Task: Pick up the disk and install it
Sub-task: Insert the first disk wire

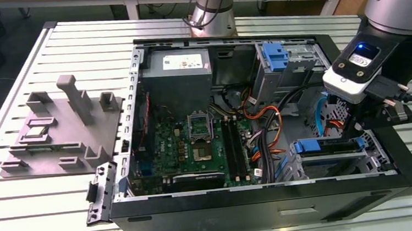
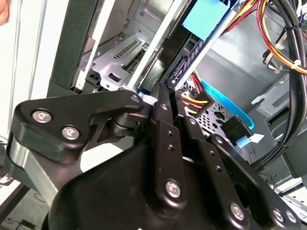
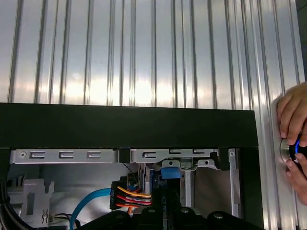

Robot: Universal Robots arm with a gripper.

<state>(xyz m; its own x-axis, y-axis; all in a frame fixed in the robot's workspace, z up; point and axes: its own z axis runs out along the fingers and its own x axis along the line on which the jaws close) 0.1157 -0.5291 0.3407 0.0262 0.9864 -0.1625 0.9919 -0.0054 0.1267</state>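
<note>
Though the gripper [image 1: 370,128] reaches down into the open computer case [image 1: 271,198] at the exterior view's right, its linkages in the second wrist view [image 2: 168,98] crowd around its tip, and it is nearly closed. It sits right at the end of the disk [image 2: 192,48], which is seen edge-on there as a dark slab with a blue tab at its far end. Whether it grips the disk or only touches it I cannot tell.

In the exterior view the disk [image 1: 308,146] lies in the drive bay at the near right corner of the case, its blue carrier facing the middle of the case. A light blue cable [image 2: 230,108] and a bundle of red, yellow and orange wires [image 2: 194,103] run just beside the disk.

Further toward the exterior view's left sits the green motherboard [image 1: 193,144], with the grey power supply [image 1: 176,65] at the far side of the case. A blue bracket [image 1: 275,55] stands in the far right bay.

The case rests on a slatted metal table [image 1: 51,205]. A grey fixture [image 1: 60,132] stands on the table, close beside the case at the exterior view's left.

In the first wrist view a person's hand [image 3: 295,124] rests on a round button [image 3: 291,151] with a blue light, on the table beyond the case's black wall [image 3: 129,124].
</note>
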